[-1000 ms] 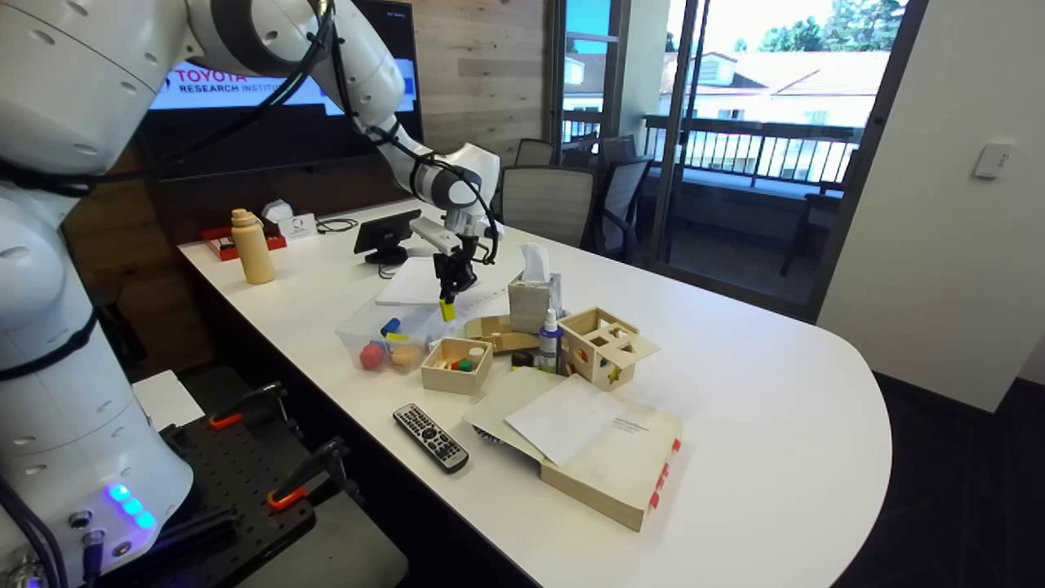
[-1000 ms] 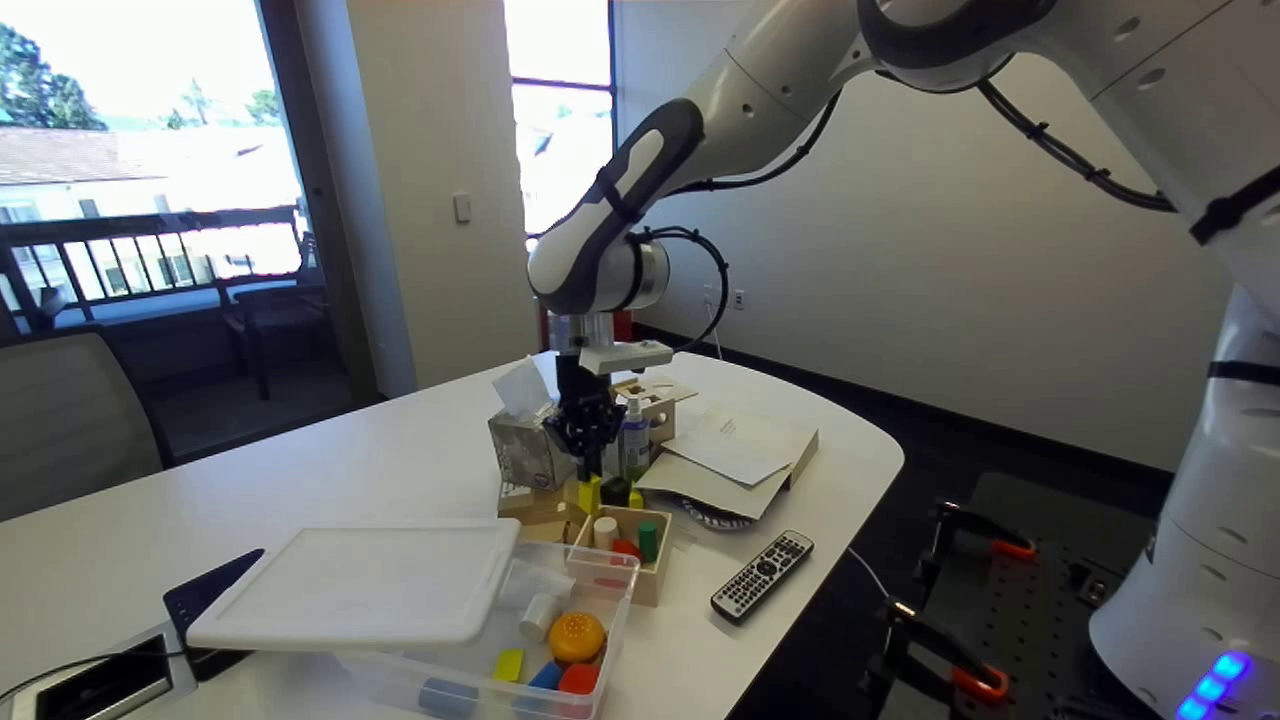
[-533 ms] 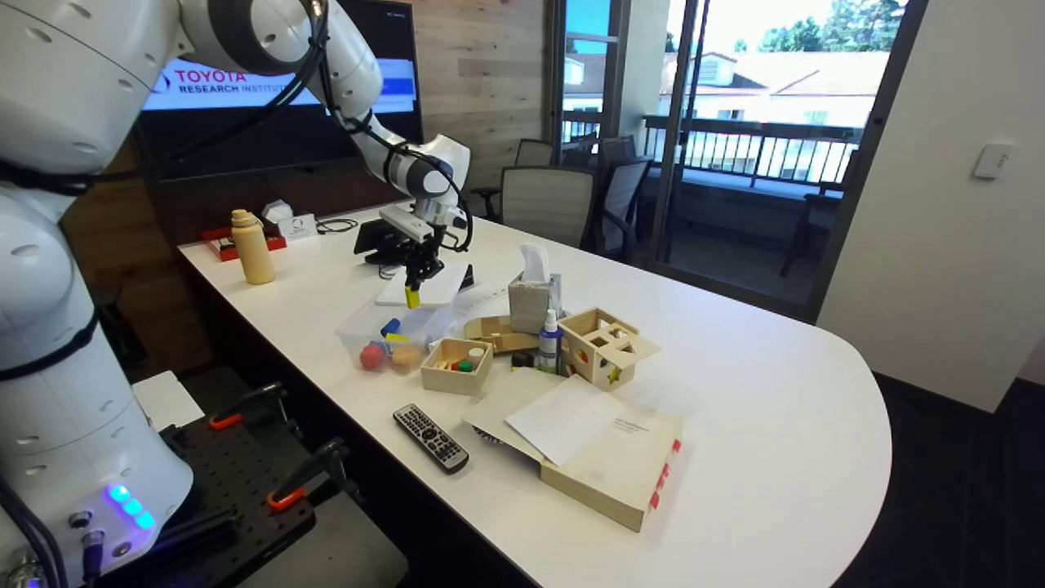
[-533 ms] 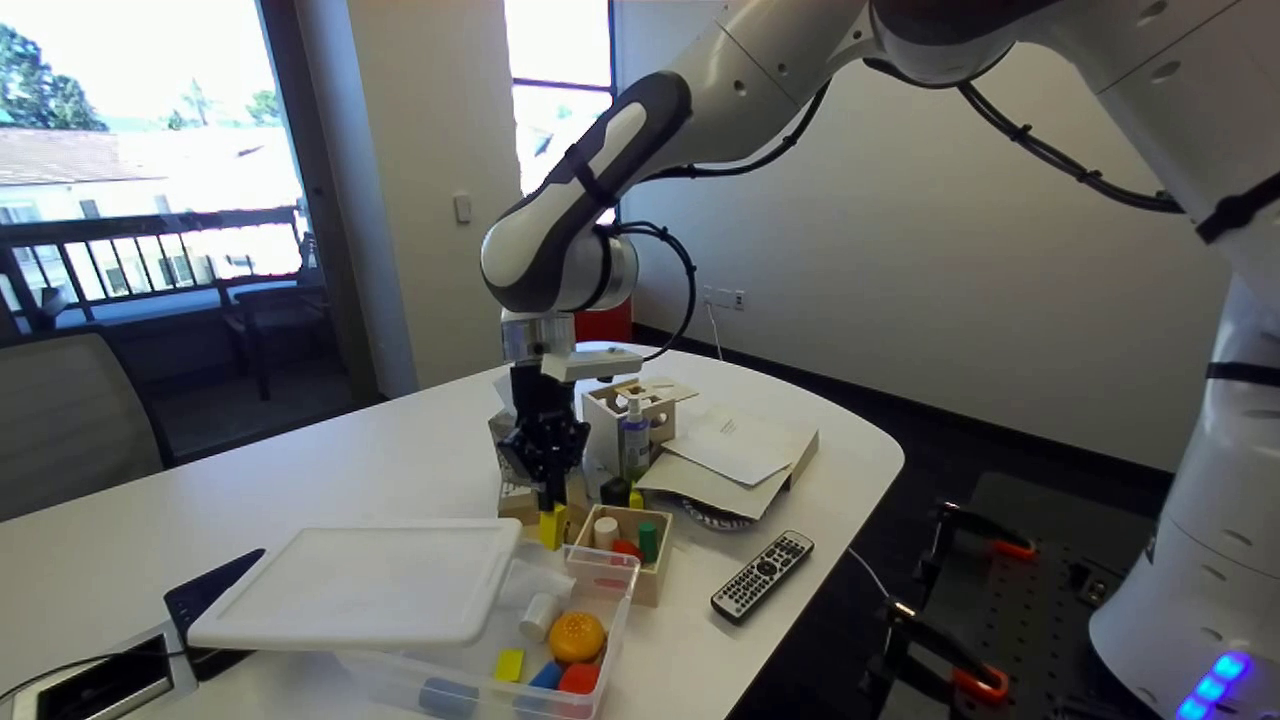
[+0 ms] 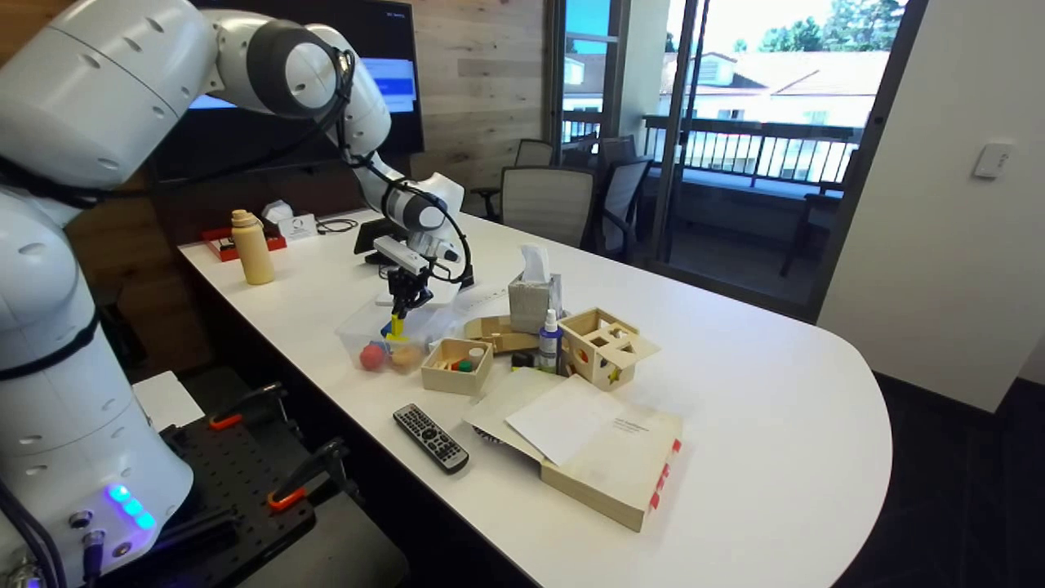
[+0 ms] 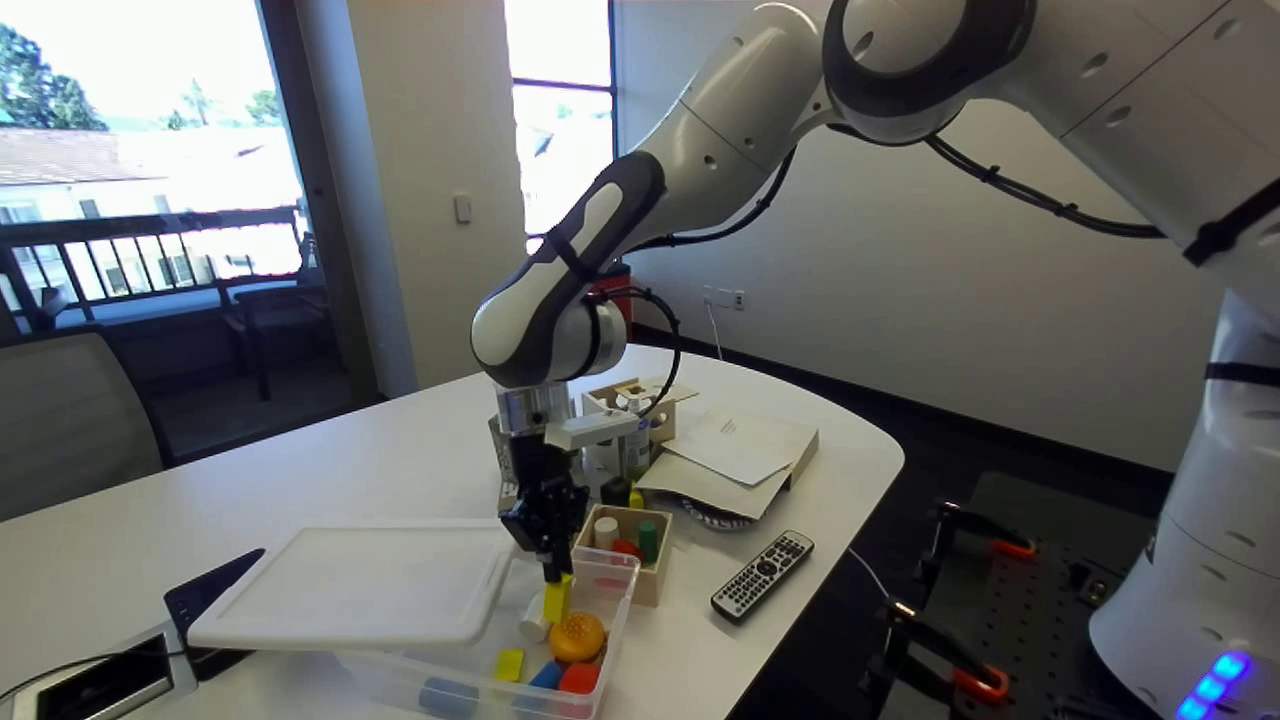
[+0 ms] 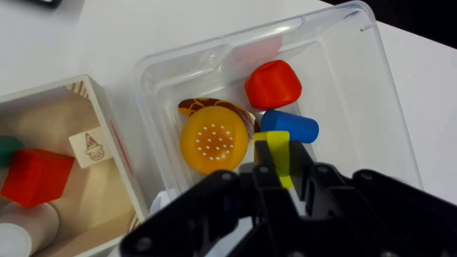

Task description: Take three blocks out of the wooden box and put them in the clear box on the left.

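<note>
My gripper (image 7: 280, 153) is shut on a yellow block (image 7: 279, 148). It holds the block low over the clear box (image 7: 357, 142), beside an orange bun-shaped toy (image 7: 214, 139) and a blue cylinder (image 7: 291, 125). In both exterior views the yellow block (image 6: 557, 602) overlaps the clear box (image 5: 357, 331); I cannot tell if it touches anything below. A red block (image 7: 273, 85) and another yellow block (image 6: 509, 665) lie in the clear box. The wooden box (image 5: 447, 381) stands beside it, holding a red block (image 7: 37, 176), a green block (image 7: 9, 150), a pale cylinder (image 7: 28, 221) and a printed cube (image 7: 91, 147).
A white lid (image 6: 360, 585) lies over one side of the clear box. A remote (image 6: 763, 577) lies near the wooden box. A tissue box (image 5: 532, 304), spray bottle (image 5: 549, 345), wooden cube with holes (image 5: 600, 351) and thick book (image 5: 620, 445) stand or lie beyond it.
My gripper has carried the yellow block from beside the wooden box to over the clear box, then lowered it. The boxes have not moved.
</note>
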Tool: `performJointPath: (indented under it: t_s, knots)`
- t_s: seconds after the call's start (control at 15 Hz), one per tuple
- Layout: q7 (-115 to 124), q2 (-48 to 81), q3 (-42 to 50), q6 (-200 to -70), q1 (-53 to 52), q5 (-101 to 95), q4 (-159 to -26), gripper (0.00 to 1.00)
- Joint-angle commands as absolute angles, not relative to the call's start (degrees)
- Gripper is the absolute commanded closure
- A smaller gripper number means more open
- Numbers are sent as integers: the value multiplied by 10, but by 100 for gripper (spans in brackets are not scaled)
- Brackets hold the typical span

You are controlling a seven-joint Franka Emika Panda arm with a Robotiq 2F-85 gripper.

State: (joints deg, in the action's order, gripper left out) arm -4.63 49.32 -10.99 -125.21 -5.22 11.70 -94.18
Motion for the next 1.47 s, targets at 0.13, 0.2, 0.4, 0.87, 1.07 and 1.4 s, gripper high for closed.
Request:
performJointPath:
  t_s: [0.13,0.2,0.4,0.87,1.07,1.4]
  knots:
    - [-64,497,-117,-1230,-44,121,-911,38]
    - [-61,489,-114,-1235,-42,121,-914,29]
    - [-47,451,-101,-1254,-27,126,-939,7]
    - [-11,416,-42,-1330,10,131,-992,0]
    - [11,429,-25,-1353,13,126,-1007,0]
    - [31,446,-23,-1354,15,129,-1021,0]
